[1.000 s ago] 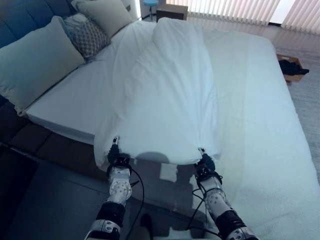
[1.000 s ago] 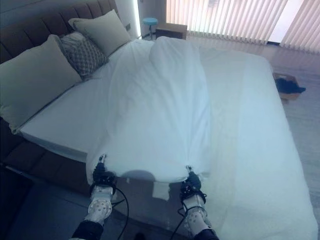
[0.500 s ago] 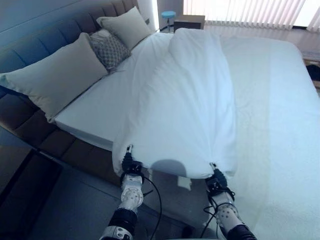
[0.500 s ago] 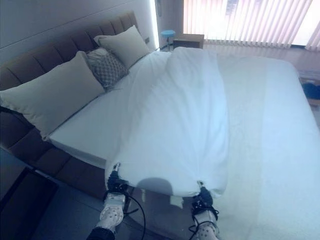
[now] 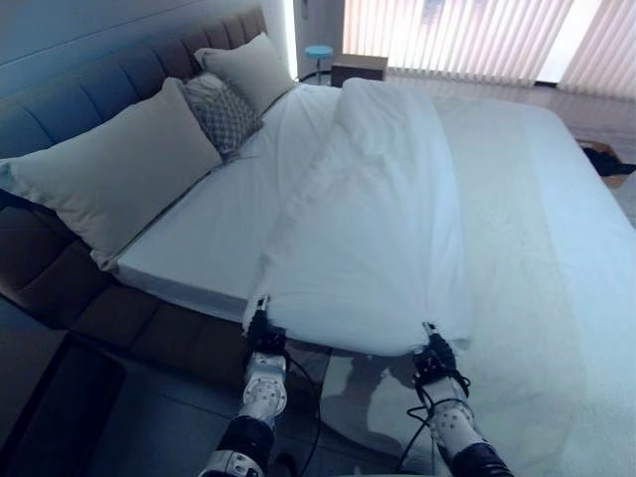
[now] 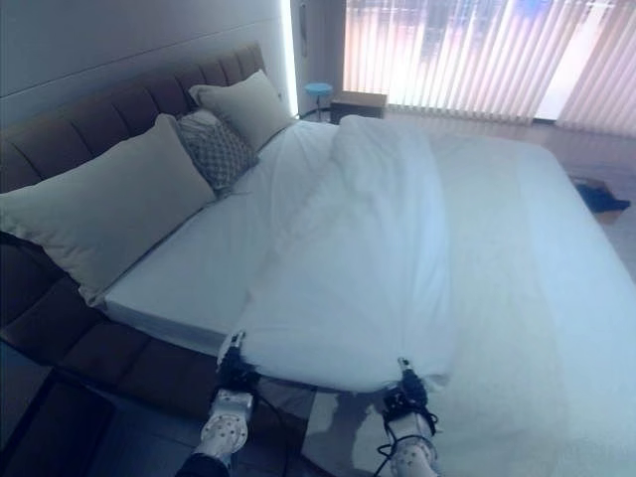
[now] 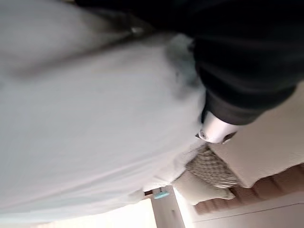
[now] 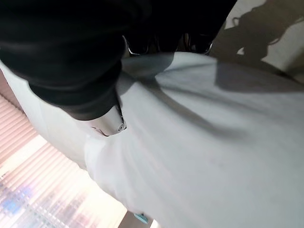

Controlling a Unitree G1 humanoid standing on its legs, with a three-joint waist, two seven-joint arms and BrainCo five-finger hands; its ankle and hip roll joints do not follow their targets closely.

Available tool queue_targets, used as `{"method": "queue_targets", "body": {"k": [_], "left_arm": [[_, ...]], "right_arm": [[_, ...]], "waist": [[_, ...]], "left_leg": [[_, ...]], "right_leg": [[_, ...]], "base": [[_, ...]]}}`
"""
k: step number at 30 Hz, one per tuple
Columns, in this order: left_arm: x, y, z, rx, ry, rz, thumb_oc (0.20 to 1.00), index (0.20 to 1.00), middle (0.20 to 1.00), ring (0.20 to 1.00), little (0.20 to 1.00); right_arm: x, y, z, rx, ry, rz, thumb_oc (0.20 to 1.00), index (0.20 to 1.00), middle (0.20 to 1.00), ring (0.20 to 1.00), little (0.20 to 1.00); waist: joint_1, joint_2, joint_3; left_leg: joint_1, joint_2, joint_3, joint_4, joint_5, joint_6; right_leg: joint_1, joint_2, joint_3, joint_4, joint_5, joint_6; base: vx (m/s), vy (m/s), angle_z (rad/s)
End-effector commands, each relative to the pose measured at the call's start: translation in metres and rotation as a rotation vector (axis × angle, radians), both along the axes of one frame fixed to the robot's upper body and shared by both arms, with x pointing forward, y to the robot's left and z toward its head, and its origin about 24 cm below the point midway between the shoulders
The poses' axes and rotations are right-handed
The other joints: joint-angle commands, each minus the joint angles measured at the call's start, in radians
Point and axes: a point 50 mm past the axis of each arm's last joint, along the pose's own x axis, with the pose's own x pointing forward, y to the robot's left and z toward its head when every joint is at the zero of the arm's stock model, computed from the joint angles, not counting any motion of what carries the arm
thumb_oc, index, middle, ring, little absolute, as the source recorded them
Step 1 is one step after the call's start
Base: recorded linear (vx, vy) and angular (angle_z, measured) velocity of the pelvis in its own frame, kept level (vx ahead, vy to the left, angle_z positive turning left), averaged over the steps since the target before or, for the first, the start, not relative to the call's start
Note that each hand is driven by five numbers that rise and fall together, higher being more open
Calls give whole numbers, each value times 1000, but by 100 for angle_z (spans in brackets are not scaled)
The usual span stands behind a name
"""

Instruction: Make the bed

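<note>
Left eye view: both fists clamped on duvet [image 5: 373, 219] corners, left hand [image 5: 262, 338] at 7 o'clock, right hand [image 5: 435, 358] at 5, duvet bunched crosswise mid-bed [image 5: 556, 248]. Risk: uneven pull skewing it, or corner slipping from fingers [image 7: 216, 129].

Duvet [image 5: 373, 209] crosswise on bed [image 5: 556, 248]; pillows [image 5: 119, 169] left, against headboard [image 5: 89, 89].
</note>
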Motion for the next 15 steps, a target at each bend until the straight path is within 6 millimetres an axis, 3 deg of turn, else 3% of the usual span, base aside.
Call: {"method": "queue_targets", "body": {"k": [1,2,3,5,6,8,15], "left_arm": [[-5,55,25,98,-144,193,200,200,200,200,200],[-9,52,20,85,-125,193,200,200,200,200,200],[-17,47,7,37,-83,201,200,200,200,200,200],[-22,42,-1,9,-55,205,200,200,200,200,200],[-34,36,-16,-52,4,223,200,200,200,200,200],[-40,34,-21,-96,23,264,200,200,200,200,200],[-77,14,-61,-217,237,282,200,200,200,200,200]], "right_arm": [[10,-15,16,-64,-131,12,200,200,200,200,200],[8,-15,15,-62,-136,18,200,200,200,200,200],[4,-16,12,-62,-128,23,200,200,200,200,200],[-1,-14,7,-54,-107,21,200,200,200,200,200],[-11,-13,-3,-48,-60,24,200,200,200,200,200],[-17,-11,-9,-44,-26,23,200,200,200,200,200],[-69,-11,-59,-106,281,93,200,200,200,200,200]], "waist": [[23,-15,4],[20,-23,2],[19,-37,-8],[21,-35,-16],[19,-35,-26],[25,-34,-34],[18,-26,-40]], "left_leg": [[80,-34,-36,-91,-8,-49],[82,-47,-38,-96,0,-50],[80,-74,-40,-122,18,-52],[90,-76,-34,-146,30,-50],[99,-74,-43,-193,50,-49],[95,-72,-28,-200,49,-47],[106,-79,-50,-200,41,-44]], "right_leg": [[96,154,16,-228,23,35],[103,198,42,-279,16,28],[126,259,78,-406,26,8],[148,253,70,-445,39,5],[169,284,117,-481,42,-1],[182,273,86,-513,53,4],[226,270,53,-551,58,2]], "base": [[14,151,-73],[14,109,-31],[7,78,-24],[17,47,0],[28,25,22],[7,4,26],[33,-23,19]]}}
